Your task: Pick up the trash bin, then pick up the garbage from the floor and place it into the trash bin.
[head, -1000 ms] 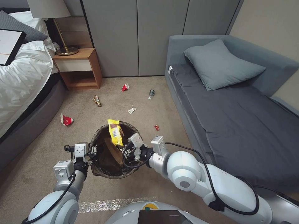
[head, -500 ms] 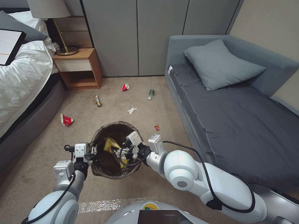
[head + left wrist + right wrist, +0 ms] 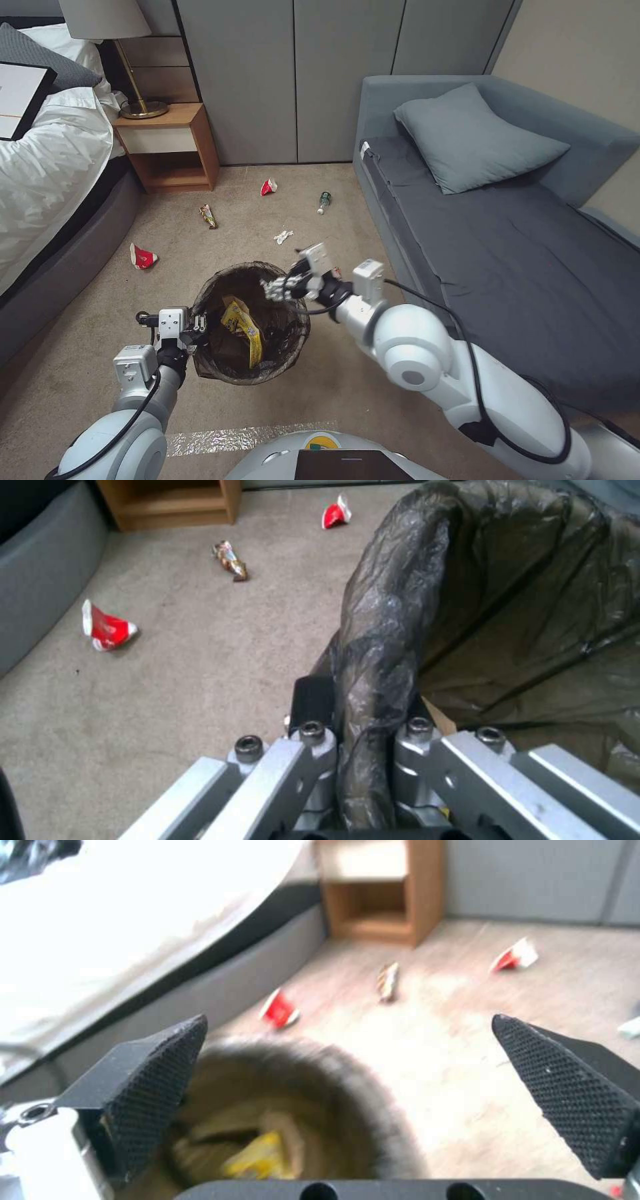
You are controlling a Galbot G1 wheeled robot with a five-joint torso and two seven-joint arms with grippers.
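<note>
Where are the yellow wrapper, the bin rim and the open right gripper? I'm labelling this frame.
yellow wrapper (image 3: 244, 328): head view, its middle, inside the bin.
trash bin (image 3: 248, 268): head view, far rim.
right gripper (image 3: 275, 288): head view, between its fingertips.

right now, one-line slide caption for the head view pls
Left gripper clamps the trash bin rim; open right gripper above it, yellow wrapper inside.

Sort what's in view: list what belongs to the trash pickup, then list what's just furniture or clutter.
Job:
- trash bin, rim clamped by left gripper
- yellow wrapper inside it
- open right gripper
- floor litter: red cups, gold wrapper, tissue, bottle

Not the job:
- nightstand
- lamp
- bed
- sofa
- pillow
</note>
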